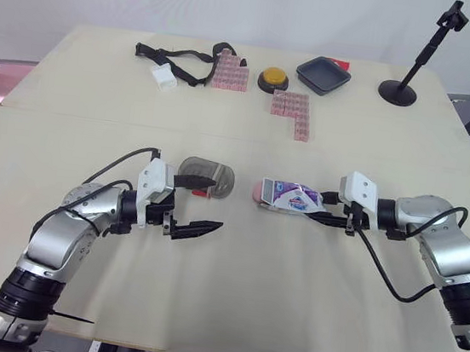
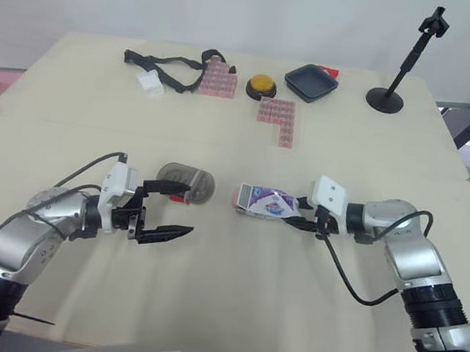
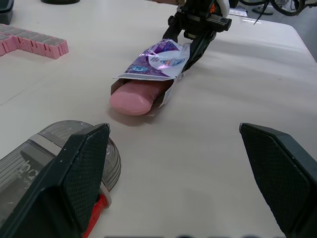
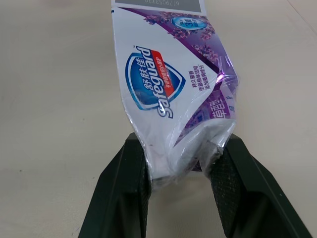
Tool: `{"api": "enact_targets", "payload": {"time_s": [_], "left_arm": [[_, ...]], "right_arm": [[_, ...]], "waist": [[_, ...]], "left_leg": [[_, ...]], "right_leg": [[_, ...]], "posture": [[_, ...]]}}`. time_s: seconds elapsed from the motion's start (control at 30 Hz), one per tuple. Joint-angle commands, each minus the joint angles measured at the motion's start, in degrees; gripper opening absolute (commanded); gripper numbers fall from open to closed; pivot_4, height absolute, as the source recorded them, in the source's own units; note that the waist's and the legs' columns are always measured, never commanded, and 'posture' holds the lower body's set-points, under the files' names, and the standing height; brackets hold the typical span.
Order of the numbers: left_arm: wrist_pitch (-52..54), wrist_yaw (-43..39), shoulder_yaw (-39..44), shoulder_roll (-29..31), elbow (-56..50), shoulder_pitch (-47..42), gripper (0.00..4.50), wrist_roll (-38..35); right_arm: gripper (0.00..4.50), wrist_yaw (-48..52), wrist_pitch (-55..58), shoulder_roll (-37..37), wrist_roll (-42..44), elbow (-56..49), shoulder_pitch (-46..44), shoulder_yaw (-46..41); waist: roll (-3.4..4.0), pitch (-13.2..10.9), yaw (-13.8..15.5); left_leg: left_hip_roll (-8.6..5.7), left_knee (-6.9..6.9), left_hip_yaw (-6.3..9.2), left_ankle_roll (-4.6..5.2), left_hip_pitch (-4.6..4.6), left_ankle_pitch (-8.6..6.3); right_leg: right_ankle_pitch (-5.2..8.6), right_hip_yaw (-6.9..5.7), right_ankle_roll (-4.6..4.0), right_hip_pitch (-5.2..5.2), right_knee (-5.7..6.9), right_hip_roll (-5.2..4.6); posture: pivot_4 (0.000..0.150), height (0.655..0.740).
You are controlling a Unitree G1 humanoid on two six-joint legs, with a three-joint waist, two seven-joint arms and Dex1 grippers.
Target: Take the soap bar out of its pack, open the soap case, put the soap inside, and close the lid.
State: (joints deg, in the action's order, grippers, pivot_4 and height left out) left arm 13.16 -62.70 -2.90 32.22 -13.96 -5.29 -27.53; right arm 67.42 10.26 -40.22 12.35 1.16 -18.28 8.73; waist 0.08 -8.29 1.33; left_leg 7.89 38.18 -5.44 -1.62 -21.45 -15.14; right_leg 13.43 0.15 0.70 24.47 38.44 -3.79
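Pink soap bar (image 3: 136, 96) poking from pack (image 4: 168, 94), right hand (image 4: 181, 153) gripping it

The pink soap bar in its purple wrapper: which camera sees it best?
The left wrist view: the pink soap bar lies close up, its rounded end clear of the purple-and-white wrapper. Both eye views show it as a small pink tip. The right wrist view shows the wrapper's tail pinched by the right hand.
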Motion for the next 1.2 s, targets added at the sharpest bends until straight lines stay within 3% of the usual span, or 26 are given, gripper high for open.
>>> {"api": "enact_targets", "payload": {"time_s": [0.03, 0.53, 0.87, 1.2], "left_arm": [[-0.9, 0.2, 0.6, 0.0, -1.3, 0.2, 4.5, -0.5], [-0.9, 0.2, 0.9, 0.6, -1.3, 0.7, 4.5, -0.1], [-0.3, 0.1, 0.6, 1.1, -2.4, 1.2, 4.5, -0.3], [0.5, 0.2, 0.0, 1.2, -3.9, 1.7, 4.5, -0.3]], "right_arm": [[1.69, 0.6, -1.4, -1.2, -0.8, -0.7, 0.1, -0.1], [1.69, 6.9, 0.1, -14.4, 0.0, -5.9, -0.2, -3.6], [1.69, 7.5, -3.9, -17.6, -0.9, -3.8, 5.3, -6.1], [1.69, 8.8, -5.5, -20.7, -1.8, -2.0, 4.4, -7.0]], "waist": [[0.0, 0.0, 0.0], [0.01, 0.0, 0.1], [0.02, 0.0, 0.2], [0.02, 0.0, 0.2]], "left_leg": [[0.0, 0.0, 0.0, 0.0, 0.0, 0.0], [-0.01, 0.0, 0.0, 0.0, -0.04, 0.0], [0.0, 0.01, -0.01, 0.01, -0.04, -0.01], [0.0, 0.02, -0.01, 0.02, -0.05, -0.01]], "right_leg": [[0.0, 0.0, 0.0, 0.0, 0.0, 0.0], [0.0, 0.02, 0.0, 0.0, -0.04, -0.02], [0.0, 0.01, 0.0, 0.0, -0.05, -0.02], [0.0, 0.0, -0.01, 0.0, -0.04, -0.03]], "posture": [[0.15, 0.7338], [0.15, 0.7338], [0.15, 0.7338], [0.15, 0.7338]]}}
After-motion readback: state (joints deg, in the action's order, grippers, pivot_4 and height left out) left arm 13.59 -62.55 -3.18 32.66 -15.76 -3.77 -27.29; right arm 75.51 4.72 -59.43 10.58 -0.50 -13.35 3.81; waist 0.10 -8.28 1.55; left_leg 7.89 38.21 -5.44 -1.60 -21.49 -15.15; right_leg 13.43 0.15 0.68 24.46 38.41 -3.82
